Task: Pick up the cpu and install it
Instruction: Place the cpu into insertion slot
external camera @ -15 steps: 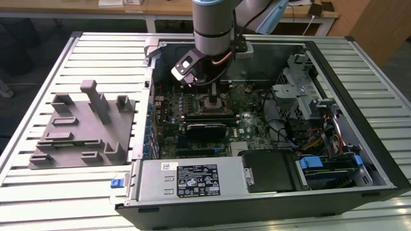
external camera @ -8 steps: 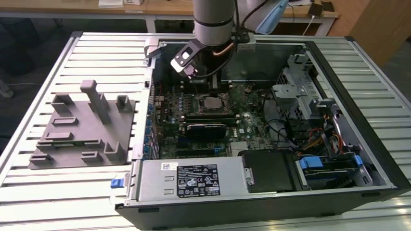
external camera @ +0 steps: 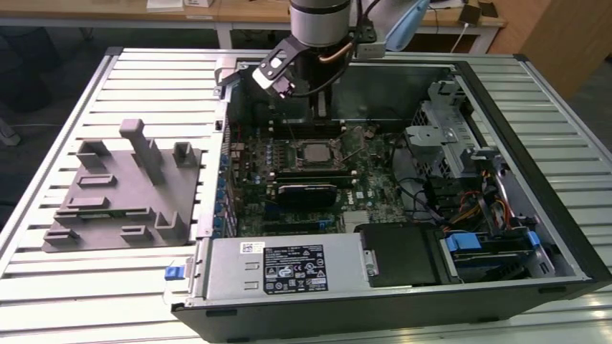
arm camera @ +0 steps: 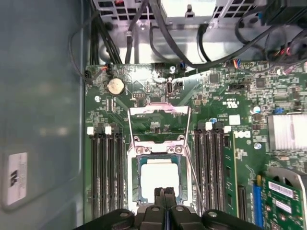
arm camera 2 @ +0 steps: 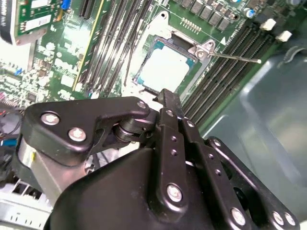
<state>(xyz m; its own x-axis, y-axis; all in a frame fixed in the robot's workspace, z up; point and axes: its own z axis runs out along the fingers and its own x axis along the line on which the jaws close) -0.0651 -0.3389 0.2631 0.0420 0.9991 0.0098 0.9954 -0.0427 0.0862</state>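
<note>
Exterior view: my gripper point(external camera: 322, 109) hangs above the motherboard point(external camera: 246, 206), where the cpu point(external camera: 314, 151) is already seated. Second wrist view: the fingers point(arm camera 2: 169, 103) are clenched together, empty. First wrist view: the retaining frame point(arm camera: 158, 110) stands open, so I judge latching remains.

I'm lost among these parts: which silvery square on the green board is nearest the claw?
The smooth silver square chip in the open socket, right by the black claw; the ribbed silver block sits well aside.

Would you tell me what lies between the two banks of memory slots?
The socket holding the cpu, its frame swung open, as the first wrist view shows.
</note>
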